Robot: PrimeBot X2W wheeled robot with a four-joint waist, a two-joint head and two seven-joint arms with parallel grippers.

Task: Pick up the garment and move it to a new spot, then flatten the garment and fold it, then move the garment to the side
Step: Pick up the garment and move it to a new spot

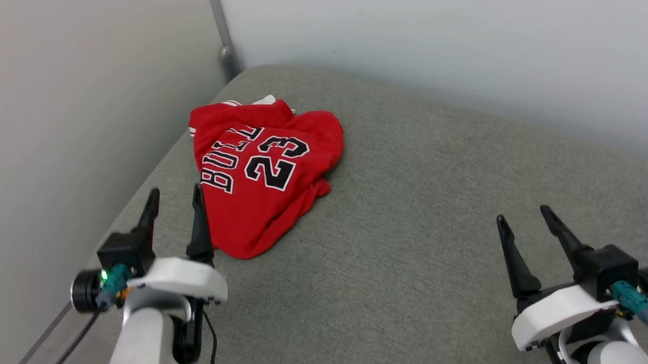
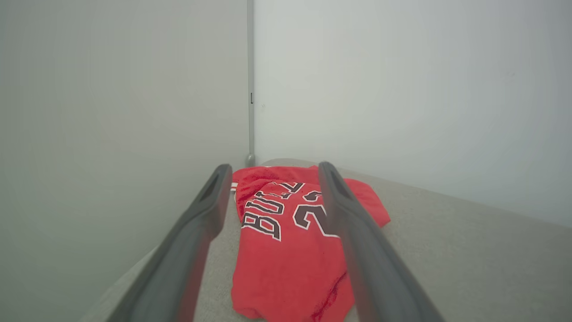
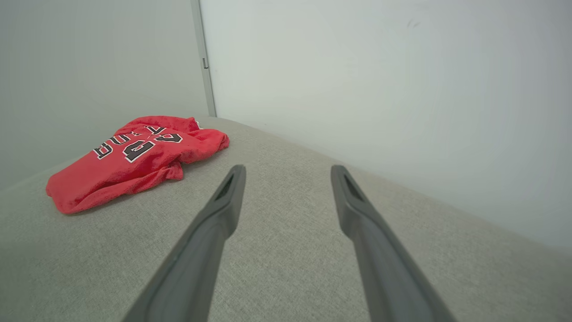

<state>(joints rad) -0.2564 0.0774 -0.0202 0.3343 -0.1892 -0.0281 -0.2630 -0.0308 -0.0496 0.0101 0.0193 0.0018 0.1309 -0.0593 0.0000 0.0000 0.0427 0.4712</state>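
Upholstery [image 1: 412, 227] of grey weave offers wide open room to the right and near, hemmed by walls [image 1: 459, 48] left and far, while the garment [image 1: 259, 173] lies crumpled at the far left, all 3 stages seemingly yet to do, just beyond the left gripper [image 1: 175, 190], which like the right gripper [image 1: 522, 213] gapes wide, holding nothing.

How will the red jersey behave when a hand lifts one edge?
The red jersey lies crumpled in soft folds, so it will probably droop, not hold shape. It looks thin, likely light. Pushed on the textured grey surface, it would probably bunch.
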